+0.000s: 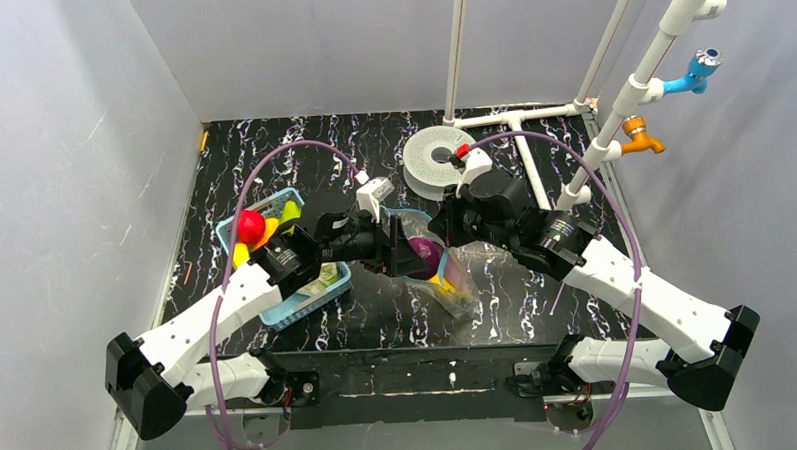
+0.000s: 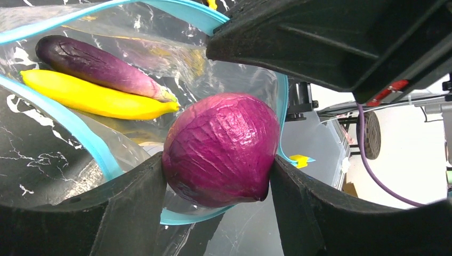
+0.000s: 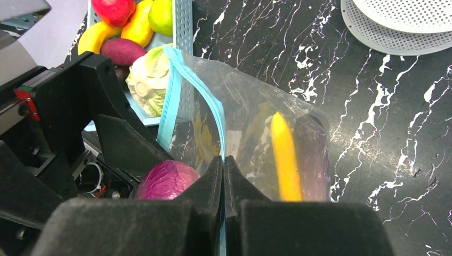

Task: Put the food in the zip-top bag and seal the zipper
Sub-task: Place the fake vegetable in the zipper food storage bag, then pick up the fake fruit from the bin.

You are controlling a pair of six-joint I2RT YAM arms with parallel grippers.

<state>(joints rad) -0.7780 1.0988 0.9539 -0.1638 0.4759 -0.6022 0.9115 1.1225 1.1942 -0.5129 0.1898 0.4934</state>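
My left gripper (image 2: pixel 218 160) is shut on a glossy purple cabbage (image 2: pixel 221 149) and holds it in the open mouth of the zip-top bag (image 3: pixel 245 106). Inside the bag lie a yellow banana (image 2: pixel 90 96) and a purple eggplant (image 2: pixel 90 61). The right gripper (image 3: pixel 223 162) is shut on the light-blue zipper (image 3: pixel 171 101) and lifts one edge of the mouth. From above, the bag (image 1: pixel 457 283) lies between both grippers, with the cabbage (image 1: pixel 425 252) at its opening. More food sits in the blue basket (image 1: pixel 307 300): a red fruit (image 1: pixel 249 226) and a pale-green cabbage (image 3: pixel 149 77).
A white perforated disc (image 1: pixel 434 161) lies at the back centre. A white pipe frame (image 1: pixel 533 170) runs along the back right, with a blue tap (image 1: pixel 699 71) and an orange tap (image 1: pixel 640 137) on its upright. Grey walls close three sides.
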